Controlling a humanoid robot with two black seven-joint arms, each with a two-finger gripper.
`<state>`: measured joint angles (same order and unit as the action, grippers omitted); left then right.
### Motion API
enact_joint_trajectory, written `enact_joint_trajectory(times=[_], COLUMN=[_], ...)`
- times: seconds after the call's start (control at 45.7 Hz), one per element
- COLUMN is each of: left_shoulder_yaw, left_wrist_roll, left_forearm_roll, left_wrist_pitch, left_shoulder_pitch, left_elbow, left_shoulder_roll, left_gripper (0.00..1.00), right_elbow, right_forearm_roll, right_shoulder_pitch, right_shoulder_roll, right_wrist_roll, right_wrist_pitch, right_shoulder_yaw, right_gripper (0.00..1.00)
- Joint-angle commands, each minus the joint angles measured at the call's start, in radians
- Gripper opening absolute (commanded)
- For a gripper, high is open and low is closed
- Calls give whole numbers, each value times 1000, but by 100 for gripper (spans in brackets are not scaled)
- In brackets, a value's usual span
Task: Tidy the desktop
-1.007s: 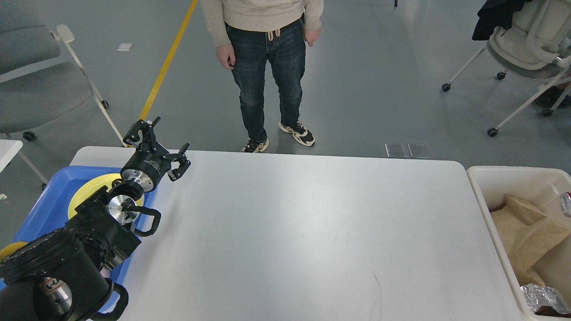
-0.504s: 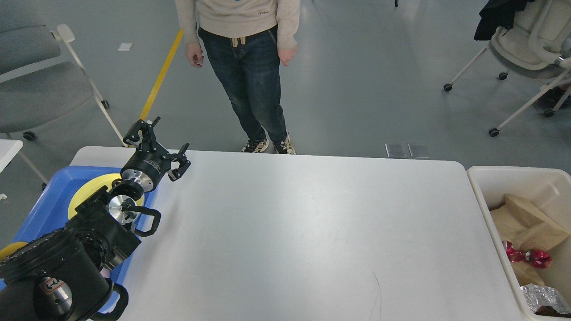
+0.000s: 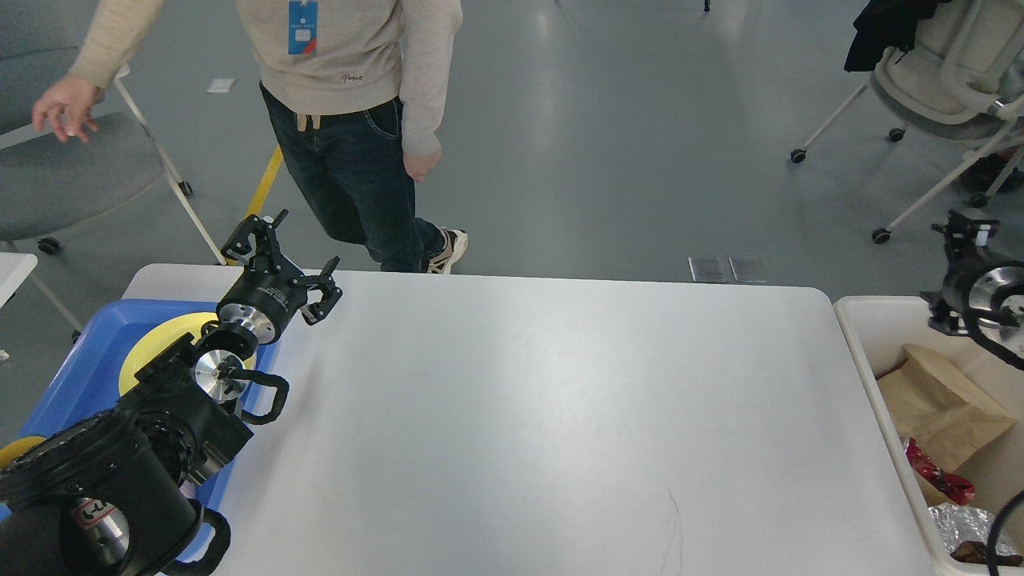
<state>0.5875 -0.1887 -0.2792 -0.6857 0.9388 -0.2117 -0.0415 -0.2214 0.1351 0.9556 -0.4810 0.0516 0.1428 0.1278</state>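
The desktop (image 3: pixel 528 416) fills the frame's middle. My left gripper (image 3: pixel 282 256), fingers apart, hangs upper left; my right gripper (image 3: pixel 964 240), unreadable, could clip the bin (image 3: pixel 860 336) when lowering.

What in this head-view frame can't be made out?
- Right tool: small, end-on, against the floor; open or shut unclear.
- Yellow plate in the blue tray: largely hidden by the left arm.
- Cream bin: cut off by the right edge.
- Person: head beyond the top edge.
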Motion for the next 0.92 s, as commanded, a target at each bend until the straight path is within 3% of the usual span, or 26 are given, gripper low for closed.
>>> enact_joint_trajectory(times=[0.0,0.088,0.131,0.241,0.372,0.591,0.898], left_shoulder_yaw=[0,0,0,0,0,0,0], left_wrist_roll=[0,0,0,0,0,0,0], left_forearm_roll=[0,0,0,0,0,0,0], left_wrist_pitch=[0,-1,-1,-1,0,0,-1], left_shoulder_pitch=[0,0,0,0,0,0,0], left_elbow=[0,0,-1,0,0,0,0], left_shoulder_roll=[0,0,0,0,0,0,0], left_gripper=[96,96,96,96,96,96,96], right_elbow=[-4,-4,-7,-33,-73,-73,-72], right_forearm_roll=[1,0,0,0,0,-2,-2], right_shoulder_pitch=[5,0,-3,-21,-49,-55,-80], right_shoulder_roll=[90,146,171,254,289,317,315], right_wrist_roll=[-156,-277,-311,-337,-358,-516,-526], right_wrist_pitch=[1,4,9,52,95,101,104], right_shoulder_yaw=[130,235,298,449,503,490,490], right_gripper=[100,100,100,100,100,100,100])
